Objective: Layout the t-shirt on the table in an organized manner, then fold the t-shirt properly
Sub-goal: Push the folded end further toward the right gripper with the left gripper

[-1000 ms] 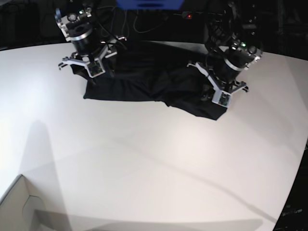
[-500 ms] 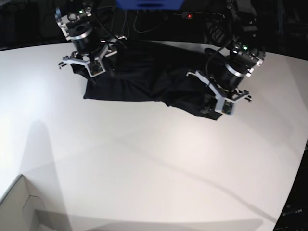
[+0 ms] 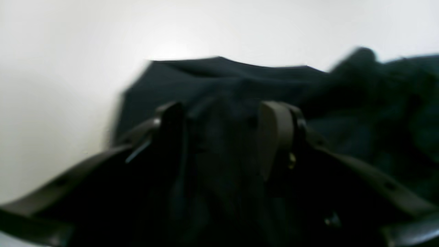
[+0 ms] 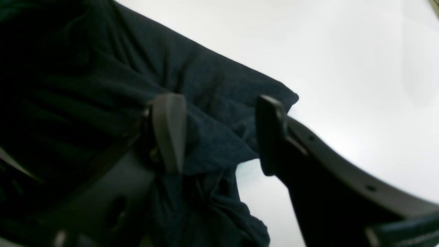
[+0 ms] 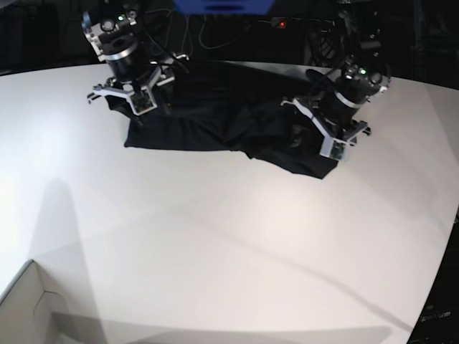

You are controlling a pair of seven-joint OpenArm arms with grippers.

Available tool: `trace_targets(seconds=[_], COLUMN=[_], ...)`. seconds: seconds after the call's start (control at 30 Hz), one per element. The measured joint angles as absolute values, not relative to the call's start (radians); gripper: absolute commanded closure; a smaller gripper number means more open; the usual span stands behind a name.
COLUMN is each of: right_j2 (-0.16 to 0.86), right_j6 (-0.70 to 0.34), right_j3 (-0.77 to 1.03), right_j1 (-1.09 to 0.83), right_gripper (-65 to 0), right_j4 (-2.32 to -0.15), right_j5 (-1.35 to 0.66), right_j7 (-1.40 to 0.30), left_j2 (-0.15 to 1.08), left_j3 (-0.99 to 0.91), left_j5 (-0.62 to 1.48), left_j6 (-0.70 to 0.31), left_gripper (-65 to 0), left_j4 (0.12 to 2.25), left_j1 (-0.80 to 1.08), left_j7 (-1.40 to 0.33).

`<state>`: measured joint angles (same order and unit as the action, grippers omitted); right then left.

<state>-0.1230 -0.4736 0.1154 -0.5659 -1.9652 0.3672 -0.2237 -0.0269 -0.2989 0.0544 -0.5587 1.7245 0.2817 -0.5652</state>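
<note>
While the black t-shirt (image 5: 215,118) lies bunched along the far side of the table (image 5: 229,244), both grippers stand over it with jaws apart — the left gripper (image 3: 223,133) above its outer corner, the right gripper (image 4: 219,133) straddling a fold, gripping nothing. Bare tabletop spreads wide on the near side.

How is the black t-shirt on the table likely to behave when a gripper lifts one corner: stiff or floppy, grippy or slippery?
Probably floppy: the t-shirt lies bunched in soft folds on the table. It probably drapes rather than holds shape, since its edge sags beside the right gripper. It likely slides easily, as the tabletop looks smooth.
</note>
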Motion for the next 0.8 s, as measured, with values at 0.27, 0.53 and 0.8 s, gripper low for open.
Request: trace_targets(seconds=[0.27,0.53,0.8], right_j2=[-0.123,-0.122,-0.122], right_j6=[-0.474,-0.474,-0.474], right_j3=[0.115,0.116,0.116], right_j1=[-0.568,-0.572,-0.572], right_gripper=[-32.6,-32.6,-32.6], right_j4=[-1.965,-1.965,-1.965], right_j5=[0.368,0.367,0.367], right_j7=[-0.224,-0.224,-0.223], left_j2=[-0.026,-0.031,-0.096], left_j3=[-0.279,-0.279,-0.271], left_j5=[0.056,0.058,0.054], left_j6=[-0.562,-0.561,-0.565], left_gripper=[0.0,-0.1,-0.1], left_j4=[1.702,1.778,1.791], left_j1=[0.260,0.251,0.225], left_j7=[-0.565,-0.564,-0.569])
